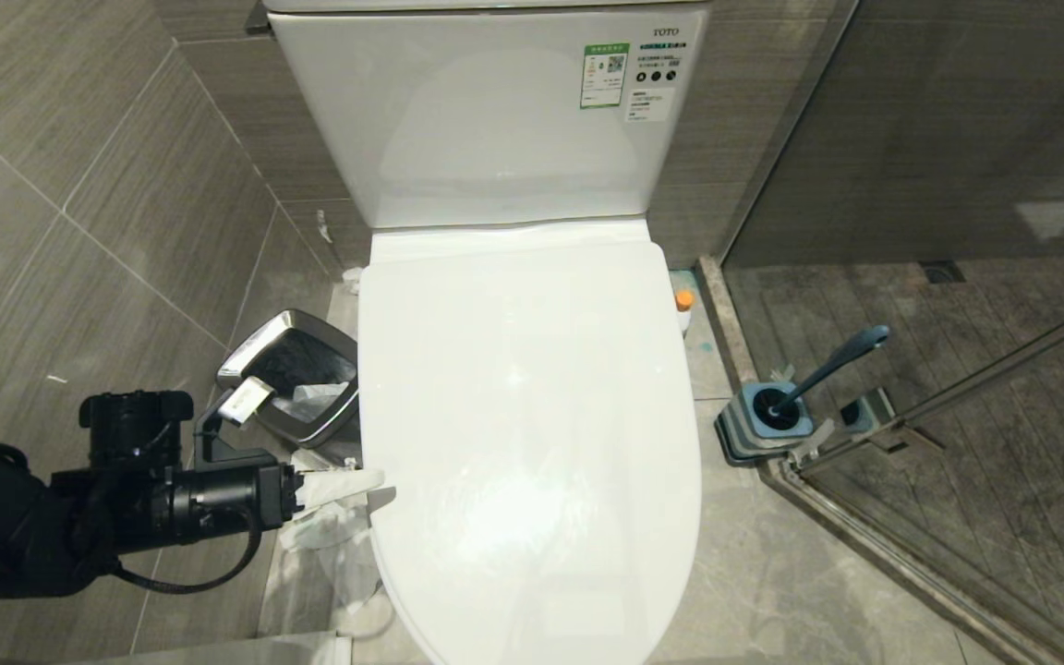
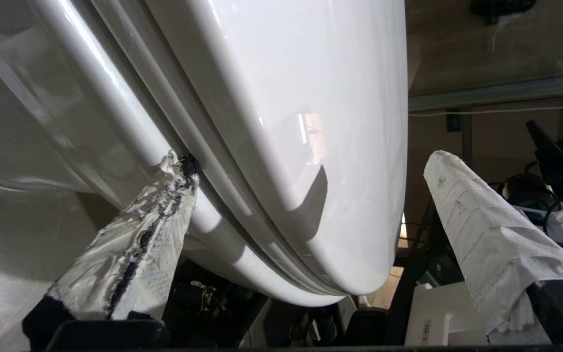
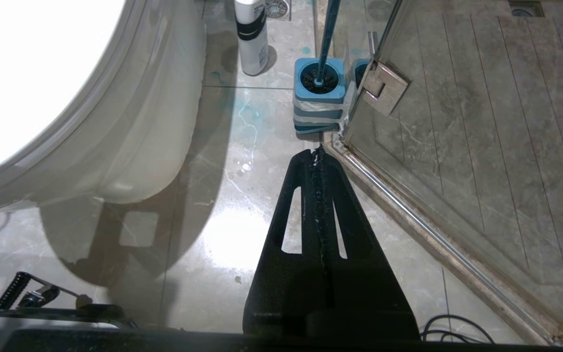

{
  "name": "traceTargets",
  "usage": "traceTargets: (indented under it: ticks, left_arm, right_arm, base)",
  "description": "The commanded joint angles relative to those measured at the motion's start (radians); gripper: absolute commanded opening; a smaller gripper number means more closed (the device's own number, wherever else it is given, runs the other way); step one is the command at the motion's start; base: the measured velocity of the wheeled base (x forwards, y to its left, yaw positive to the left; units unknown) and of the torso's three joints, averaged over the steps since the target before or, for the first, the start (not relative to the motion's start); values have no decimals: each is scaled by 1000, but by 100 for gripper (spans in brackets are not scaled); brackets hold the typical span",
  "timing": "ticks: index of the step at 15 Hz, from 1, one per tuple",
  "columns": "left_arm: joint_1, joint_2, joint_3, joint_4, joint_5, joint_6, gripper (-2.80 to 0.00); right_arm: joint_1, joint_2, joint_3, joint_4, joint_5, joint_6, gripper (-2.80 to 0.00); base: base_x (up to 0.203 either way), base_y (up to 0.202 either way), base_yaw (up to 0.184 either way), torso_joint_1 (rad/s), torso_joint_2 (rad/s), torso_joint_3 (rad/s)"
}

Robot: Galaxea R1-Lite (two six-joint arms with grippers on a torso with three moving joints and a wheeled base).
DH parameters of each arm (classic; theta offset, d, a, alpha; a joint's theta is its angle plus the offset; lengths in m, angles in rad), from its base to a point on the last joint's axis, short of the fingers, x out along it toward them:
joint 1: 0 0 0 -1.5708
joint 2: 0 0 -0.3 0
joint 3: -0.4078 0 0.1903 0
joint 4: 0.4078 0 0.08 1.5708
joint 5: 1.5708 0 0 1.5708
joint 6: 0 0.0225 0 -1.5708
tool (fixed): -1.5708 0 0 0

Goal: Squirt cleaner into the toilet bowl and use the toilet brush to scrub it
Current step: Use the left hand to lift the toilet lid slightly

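lid (image 1: pixel 523 388): closed over the toilet bowl, so bowl interior is hidden
left end effector (image 1: pixel 347 494): my jaws wide open, one wrapped finger (image 2: pixel 164 195) at the seam under the lid's left edge
right end effector (image 3: pixel 318 156): mine, shut, empty, parked near toilet brush (image 1: pixel 832 365)
cleaner (image 1: pixel 683 305): floor, right of toilet, body in plain view of my right wrist camera
risk: wrapped finger slips off glossy edge, lid drops

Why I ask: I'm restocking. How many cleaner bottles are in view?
1. The cleaner stands on the floor at the toilet's right side, nearer the wall than the toilet brush. More could be hidden behind the toilet.
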Motion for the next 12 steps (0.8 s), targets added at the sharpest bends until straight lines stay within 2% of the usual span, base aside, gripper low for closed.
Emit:
traceTargets:
  ticks: [1, 8, 12]
  left_arm:
    - [1, 6, 17, 1, 12, -3, 0]
    - [8, 6, 38, 126, 19, -8, 0]
    - [-9, 4, 55, 128, 24, 39, 0]
  right_arm:
    - [0, 0, 0, -1, 0, -1, -280]
    - [0, 0, 0, -1, 0, -1, -280]
    - [0, 0, 0, -1, 0, -1, -280]
  base:
    - [0, 0, 0, 0, 0, 0]
    - [0, 0, 0, 0, 0, 0]
    - [0, 0, 0, 0, 0, 0]
